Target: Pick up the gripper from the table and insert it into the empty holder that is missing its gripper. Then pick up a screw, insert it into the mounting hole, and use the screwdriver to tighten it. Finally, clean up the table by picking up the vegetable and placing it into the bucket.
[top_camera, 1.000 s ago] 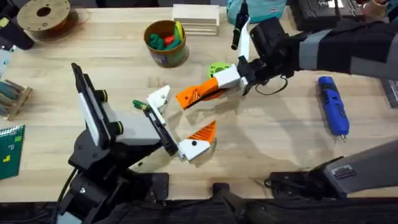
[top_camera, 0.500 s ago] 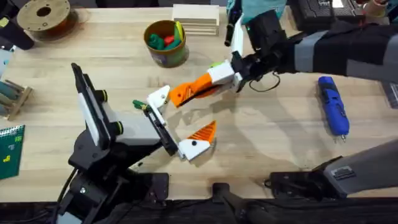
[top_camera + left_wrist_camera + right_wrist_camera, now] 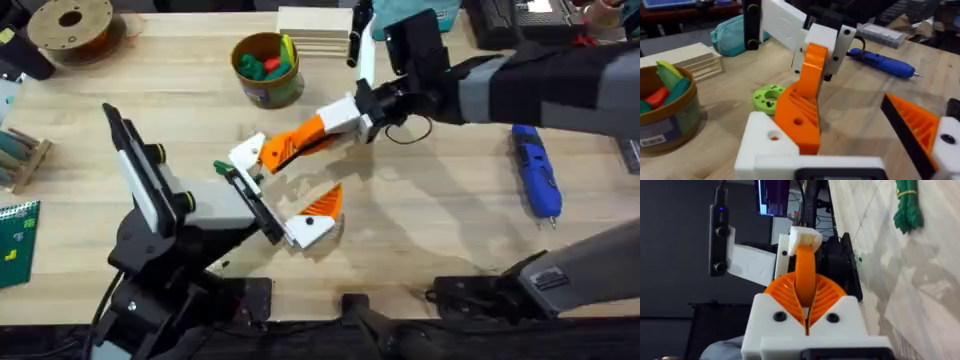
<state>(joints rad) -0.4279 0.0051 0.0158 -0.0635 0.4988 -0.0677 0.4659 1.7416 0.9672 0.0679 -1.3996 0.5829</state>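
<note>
Clamping the orange fingertip (image 3: 290, 146) against the holder (image 3: 248, 154), right gripper (image 3: 345, 117); left gripper (image 3: 275, 195) open.

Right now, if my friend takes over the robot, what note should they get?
Right gripper: shut on the orange gripper piece, pressing it against the holder; whether it is fully seated is unclear.
Left gripper: open, holding nothing.
Screwdriver: lying on the table, untouched.
Vegetable: on the table, not in the bucket.
Left to do: finish seating the piece, screw it in, bin the vegetable.
</note>
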